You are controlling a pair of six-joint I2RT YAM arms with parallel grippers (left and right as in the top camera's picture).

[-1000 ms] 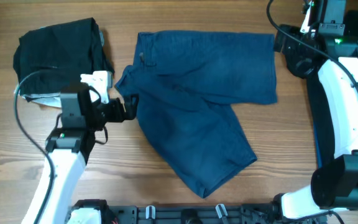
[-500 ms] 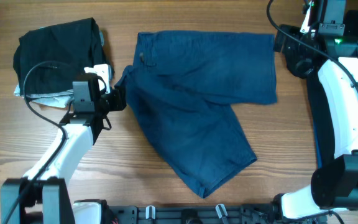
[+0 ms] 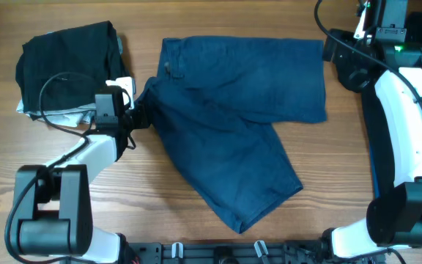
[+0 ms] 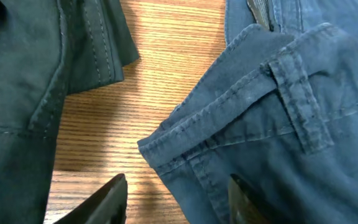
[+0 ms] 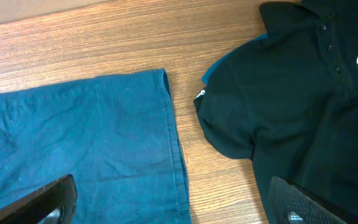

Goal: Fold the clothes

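Left claw [image 4: 178, 202] half open, gripping nothing. The waistband corner of the blue shorts [image 4: 272, 118] lies just ahead between the fingers, right finger [image 4: 241, 199] over fabric, contact unclear, left one over bare table [image 4: 166, 50]. Dark folded garment [image 4: 23, 93] ahead-left. Right claw [image 5: 176, 205] spread, empty, with the shorts' leg hem ahead-left and the black polo shirt [image 5: 303, 93] ahead-right.

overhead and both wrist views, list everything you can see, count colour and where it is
denim shorts: 1, blue, spread flat mid-table
folded garment: 1, black, far left corner of table
polo shirt: 1, black with white logo, right of the shorts' leg hem
wooden table: 1, light brown, under everything
left tool: 1, black, half open, at the shorts' waistband corner
right tool: 1, black, open, over the shorts' leg hem by the polo shirt
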